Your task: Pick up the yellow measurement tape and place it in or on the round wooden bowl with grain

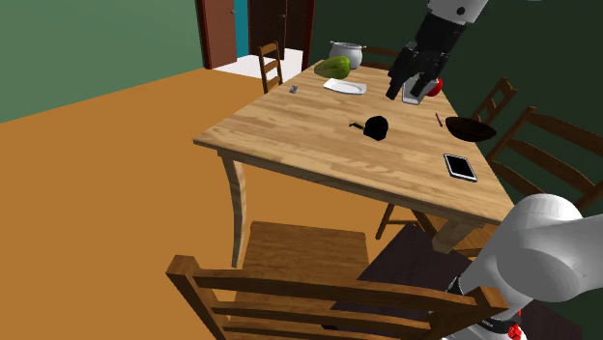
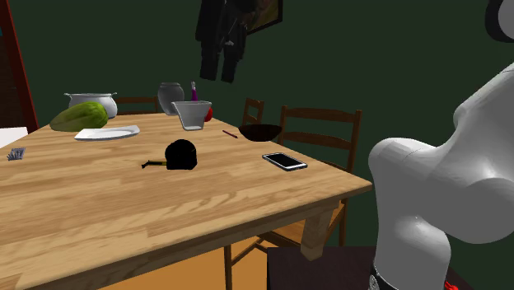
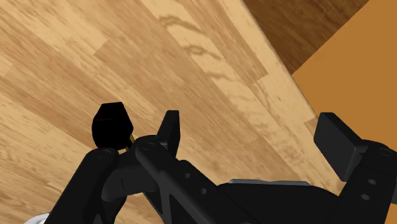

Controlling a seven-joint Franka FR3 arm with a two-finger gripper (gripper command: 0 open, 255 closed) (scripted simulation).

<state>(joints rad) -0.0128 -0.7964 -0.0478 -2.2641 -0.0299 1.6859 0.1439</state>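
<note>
**Gripper empty; tape outside the fingers' gap**

The gripper (image 1: 404, 91) is being carried high above the table (image 1: 290, 145), fingers standing wide apart and clasping nothing. The tape measure (image 1: 376, 127), drawn black, is lying mid-table below, beyond one finger (image 3: 168, 130) and not between the two.

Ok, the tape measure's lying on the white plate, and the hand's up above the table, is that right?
No: the shoulder view shows the black tape measure lying on the bare wooden table, apart from the white plate. The hand is up above the table.
</note>
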